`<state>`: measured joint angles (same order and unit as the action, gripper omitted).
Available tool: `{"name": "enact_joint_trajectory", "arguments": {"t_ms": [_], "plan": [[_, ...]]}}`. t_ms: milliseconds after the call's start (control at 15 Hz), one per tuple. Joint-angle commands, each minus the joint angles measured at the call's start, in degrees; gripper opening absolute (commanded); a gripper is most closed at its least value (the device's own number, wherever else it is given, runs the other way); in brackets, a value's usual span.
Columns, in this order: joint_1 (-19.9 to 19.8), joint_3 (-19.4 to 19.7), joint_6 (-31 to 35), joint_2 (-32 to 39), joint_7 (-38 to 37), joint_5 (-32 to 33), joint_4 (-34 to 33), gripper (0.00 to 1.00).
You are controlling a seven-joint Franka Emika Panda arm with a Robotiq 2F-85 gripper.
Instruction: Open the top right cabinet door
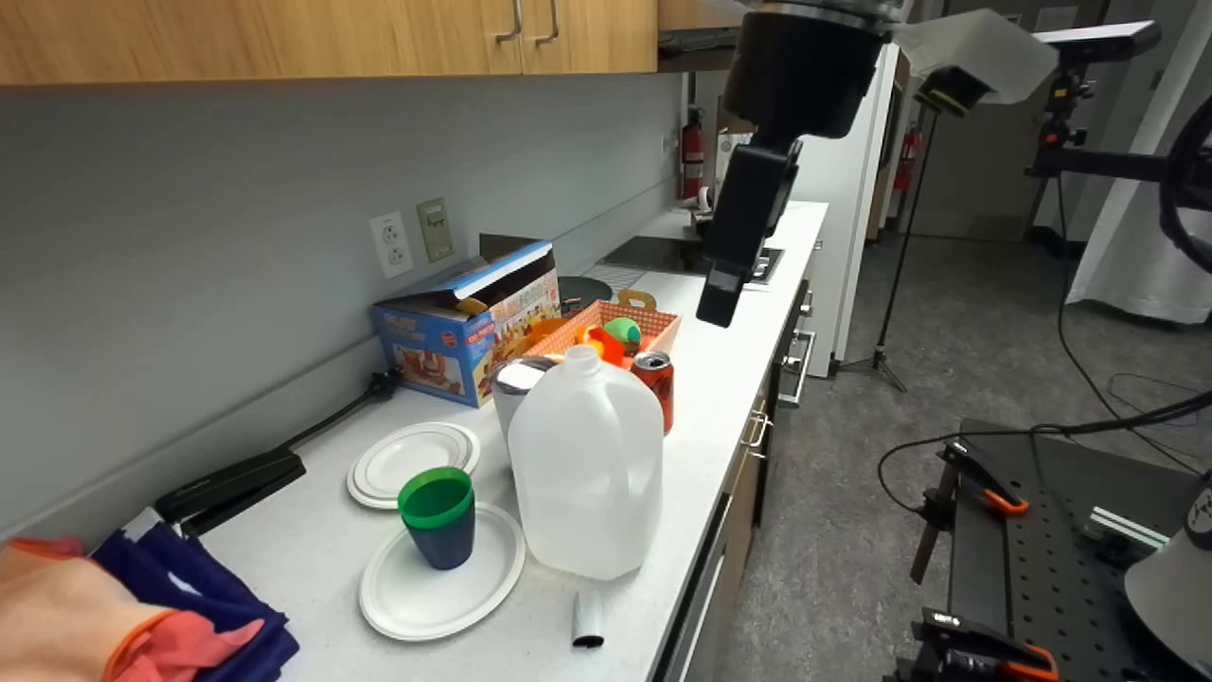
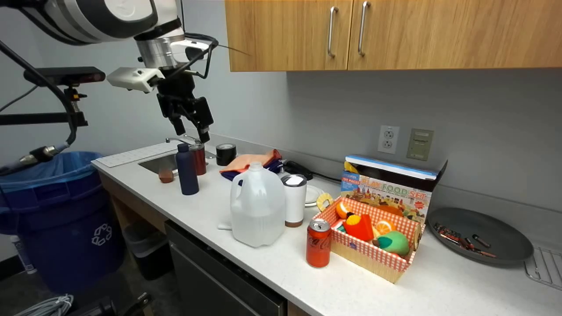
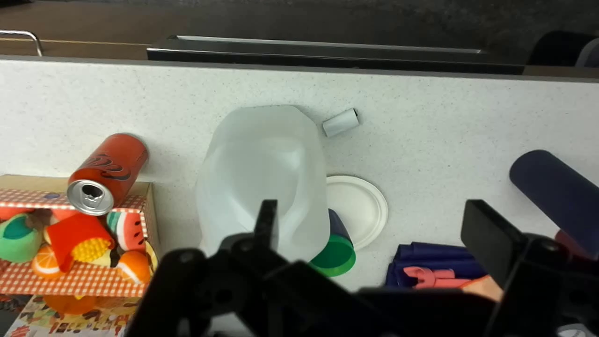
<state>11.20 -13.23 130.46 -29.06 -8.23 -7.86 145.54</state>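
Observation:
The top right cabinet door is flat light-brown wood and closed. It shows in both exterior views (image 1: 606,38) (image 2: 456,35), with its upper part cut off by the frame. Its silver bar handle (image 1: 551,21) (image 2: 363,28) stands near its lower left corner, beside the neighbouring door's handle (image 2: 332,31). My gripper (image 2: 192,135) points down above the counter, lower than the doors and apart from them. In the wrist view my gripper (image 3: 372,210) has its two fingers wide apart with nothing held between them. The door is out of the wrist view.
Below stand a clear plastic jug (image 2: 258,206), a red can (image 2: 318,243), a white tumbler (image 2: 294,199), a toy food basket (image 2: 369,245) and a box (image 1: 473,332). A dark blue bottle (image 2: 187,171) stands near the sink. A plate (image 3: 358,210) lies beside the jug.

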Motion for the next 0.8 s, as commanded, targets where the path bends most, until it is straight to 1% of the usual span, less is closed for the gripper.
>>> {"name": "enact_joint_trajectory", "arguments": {"t_ms": [0,200,267,333,467,733], "plan": [[-2.6,1.5,-4.8,-0.59,-0.86,3.87,-2.14,1.0],[-6.01,3.09,-10.11,-1.78,-1.29,8.6,-5.25,1.0],[-6.92,3.21,-11.67,-1.88,-1.76,10.08,-7.36,1.0],[-7.85,3.62,-12.31,-2.04,-1.61,11.48,-8.69,1.0],[-9.42,4.03,-12.46,-1.88,-1.53,14.05,-11.7,1.0],[-12.34,3.65,-9.3,-0.59,-2.16,20.71,-16.29,1.0]]}}
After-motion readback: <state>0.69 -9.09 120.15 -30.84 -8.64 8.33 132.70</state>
